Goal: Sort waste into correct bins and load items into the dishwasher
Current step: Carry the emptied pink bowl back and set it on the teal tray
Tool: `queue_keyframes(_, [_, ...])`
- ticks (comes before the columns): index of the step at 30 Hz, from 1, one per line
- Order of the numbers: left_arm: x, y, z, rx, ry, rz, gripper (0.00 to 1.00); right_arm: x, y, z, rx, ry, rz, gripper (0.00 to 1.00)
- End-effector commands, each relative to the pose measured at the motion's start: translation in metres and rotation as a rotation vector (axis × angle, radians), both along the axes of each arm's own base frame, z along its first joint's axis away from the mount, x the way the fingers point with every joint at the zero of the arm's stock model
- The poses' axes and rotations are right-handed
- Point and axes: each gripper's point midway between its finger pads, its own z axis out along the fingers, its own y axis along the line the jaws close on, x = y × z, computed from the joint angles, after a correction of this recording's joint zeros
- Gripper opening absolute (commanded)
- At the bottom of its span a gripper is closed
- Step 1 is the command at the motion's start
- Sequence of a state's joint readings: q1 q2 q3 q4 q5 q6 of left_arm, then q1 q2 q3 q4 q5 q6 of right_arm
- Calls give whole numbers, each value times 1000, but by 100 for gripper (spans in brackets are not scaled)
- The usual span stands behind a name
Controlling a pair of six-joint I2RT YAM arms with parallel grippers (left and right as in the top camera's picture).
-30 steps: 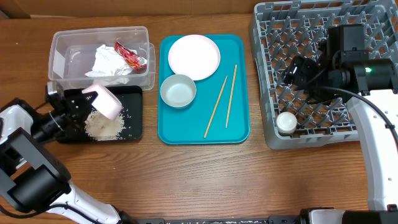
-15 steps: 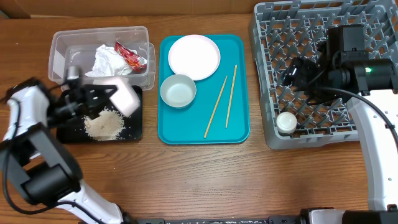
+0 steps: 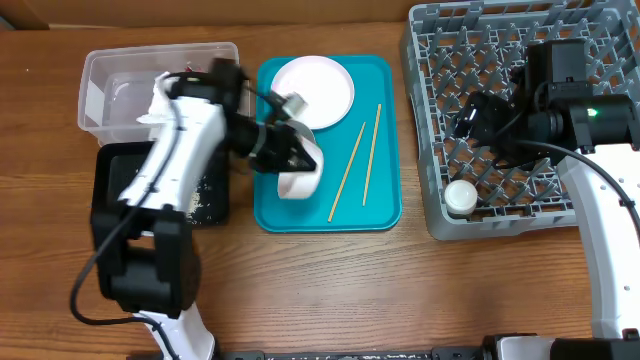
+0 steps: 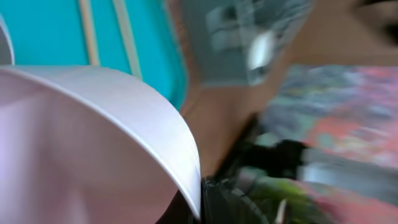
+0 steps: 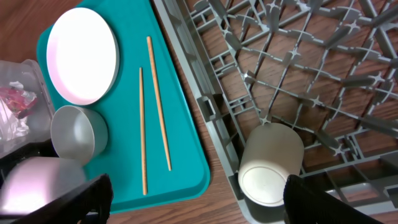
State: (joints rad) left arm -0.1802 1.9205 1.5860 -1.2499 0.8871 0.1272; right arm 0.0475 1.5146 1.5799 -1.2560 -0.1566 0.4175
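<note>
My left arm [image 3: 180, 150] and held bowl [image 3: 298, 183] barred the teal tray's [image 3: 385, 215] left half, rack [image 3: 420, 130] lay open around the cup [image 3: 461, 196].

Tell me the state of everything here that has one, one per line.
left gripper: shut on pink bowl
pink bowl: held tilted over teal tray
right gripper: open, empty, above dish rack
cup: in dish rack
plate: flat on teal tray, empty
chopsticks: lying on teal tray
grey bowl: upright on teal tray, empty
black tray: rice grains inside
clear tub: open, red wrapper inside
</note>
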Motion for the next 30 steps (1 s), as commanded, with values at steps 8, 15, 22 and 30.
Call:
queue_keyframes(8, [-16, -9, -46, 696, -132, 42, 4, 2, 0, 2, -15, -16, 20, 89])
queue_keyframes(15, [-17, 7, -62, 902, -207, 92, 4, 2, 0, 2, -15, -17, 20, 89])
queue_keyframes(22, [-27, 6, -81, 885, -171, 76, 4, 3, 0, 2, -15, -18, 20, 90])
queue_keyframes(30, [-30, -2, -80, 841, -149, 68, 17, 7, 0, 4, -15, -40, 22, 90])
